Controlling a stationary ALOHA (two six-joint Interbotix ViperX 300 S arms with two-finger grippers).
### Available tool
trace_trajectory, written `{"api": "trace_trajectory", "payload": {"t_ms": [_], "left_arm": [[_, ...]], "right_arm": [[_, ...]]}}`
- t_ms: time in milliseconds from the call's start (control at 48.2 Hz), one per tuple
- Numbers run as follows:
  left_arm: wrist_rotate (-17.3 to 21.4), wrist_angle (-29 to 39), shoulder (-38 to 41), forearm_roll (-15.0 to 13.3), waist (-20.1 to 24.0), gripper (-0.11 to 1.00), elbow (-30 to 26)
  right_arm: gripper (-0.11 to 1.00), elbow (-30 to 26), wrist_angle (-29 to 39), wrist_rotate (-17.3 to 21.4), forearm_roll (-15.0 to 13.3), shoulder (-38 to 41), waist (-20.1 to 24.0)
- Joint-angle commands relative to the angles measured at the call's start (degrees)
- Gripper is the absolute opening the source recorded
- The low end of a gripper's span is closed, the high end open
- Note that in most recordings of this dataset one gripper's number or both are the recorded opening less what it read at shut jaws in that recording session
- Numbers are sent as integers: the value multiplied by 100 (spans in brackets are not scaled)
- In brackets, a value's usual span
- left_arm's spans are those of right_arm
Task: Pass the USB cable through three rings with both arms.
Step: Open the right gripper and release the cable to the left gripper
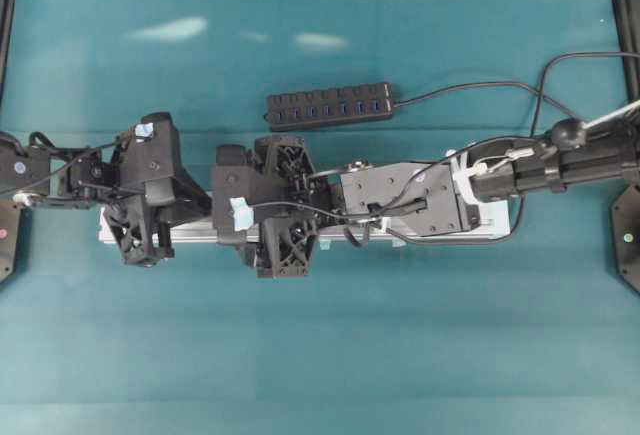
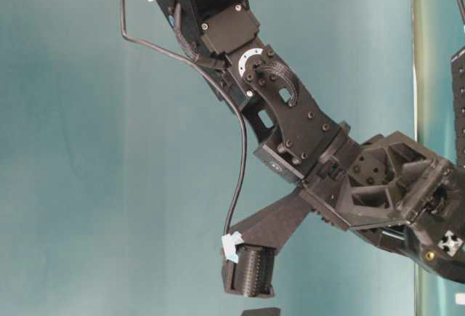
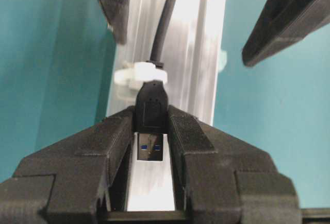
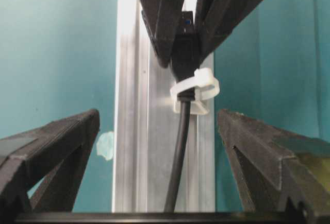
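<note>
In the left wrist view my left gripper point(image 3: 152, 112) is shut on the small black plug point(image 3: 152, 108) of the USB cable, its metal tip pointing back between the fingers. Just beyond the plug stands a whitish ring point(image 3: 140, 74) on the silver rail point(image 3: 201, 54). In the right wrist view the cable point(image 4: 180, 147) runs through that ring point(image 4: 198, 91) along the rail point(image 4: 134, 131). My right gripper point(image 4: 158, 113) is open, with one finger on each side of the cable and neither touching it. Other rings are hidden under the arms in the overhead view.
A black multi-port hub point(image 1: 330, 107) with blue sockets lies behind the rail point(image 1: 485, 227), and its cord point(image 1: 480, 85) loops off to the right. Both arms meet over the rail left of the table's middle. A light-blue foot point(image 4: 105, 145) sits beside the rail.
</note>
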Motion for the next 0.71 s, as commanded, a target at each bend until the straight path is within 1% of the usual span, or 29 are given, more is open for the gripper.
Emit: {"api": "trace_trajectory", "payload": {"t_ms": [0, 166, 394, 685], "left_arm": [[9, 202, -176, 18, -9, 22, -105], [18, 677, -422, 18, 0, 22, -88], [26, 1107, -835, 18, 0, 22, -53], [18, 1292, -1178, 9, -9, 22, -62]], "right_arm": [[87, 0, -35, 53, 9, -211, -18], [87, 132, -53, 53, 9, -369, -62], [87, 422, -53, 62, 9, -677, -105], [87, 721, -70, 70, 9, -1037, -97]]}}
